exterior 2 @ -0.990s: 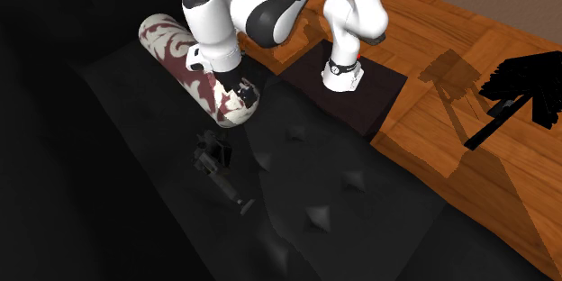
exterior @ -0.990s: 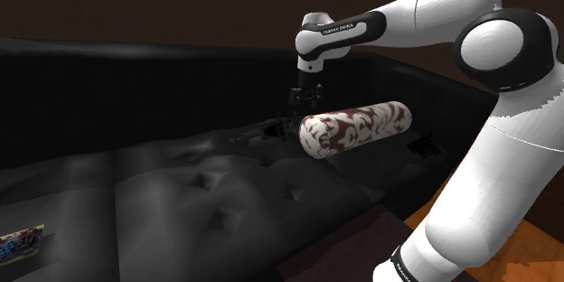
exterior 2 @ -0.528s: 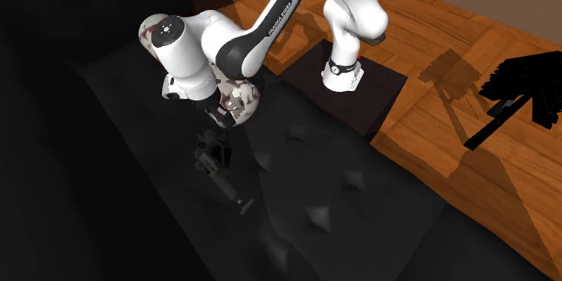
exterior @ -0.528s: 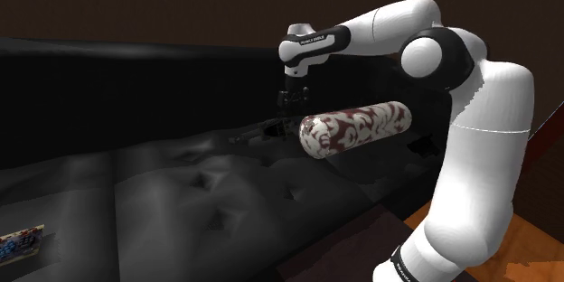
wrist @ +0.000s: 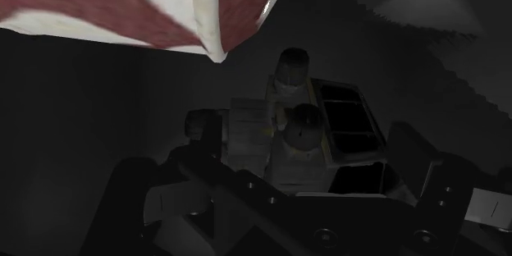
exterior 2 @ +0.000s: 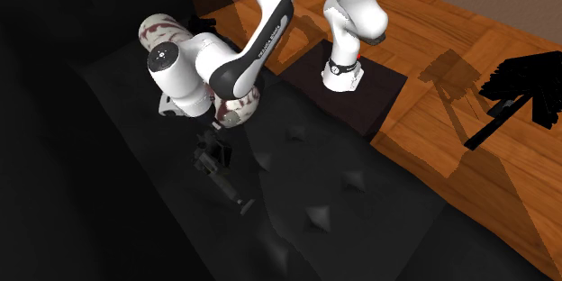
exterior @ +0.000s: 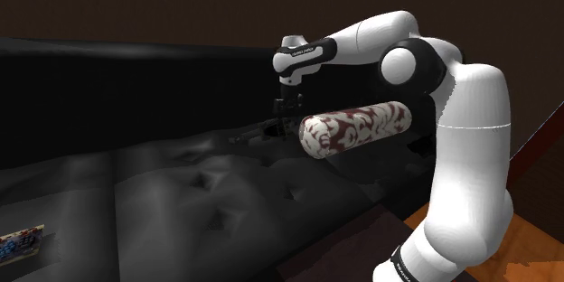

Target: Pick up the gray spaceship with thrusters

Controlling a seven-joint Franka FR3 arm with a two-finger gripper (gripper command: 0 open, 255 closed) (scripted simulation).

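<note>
Grey spaceship [exterior: 265, 132] [exterior 2: 217, 158] [wrist: 295, 139] lies on the dark sofa [exterior: 181, 190] seat, just beside the near end of the red-and-white bolster [exterior: 354, 126] [exterior 2: 160, 29] [wrist: 123, 8]; we can't tell whether the two touch. We see the gripper [exterior: 283, 119] [exterior 2: 218, 127] [wrist: 279, 168] just above the ship, close by that same bolster end. From the wrist view we read the fingers [wrist: 135, 201] as spread apart with the hull between them, not clamped on anything.
</note>
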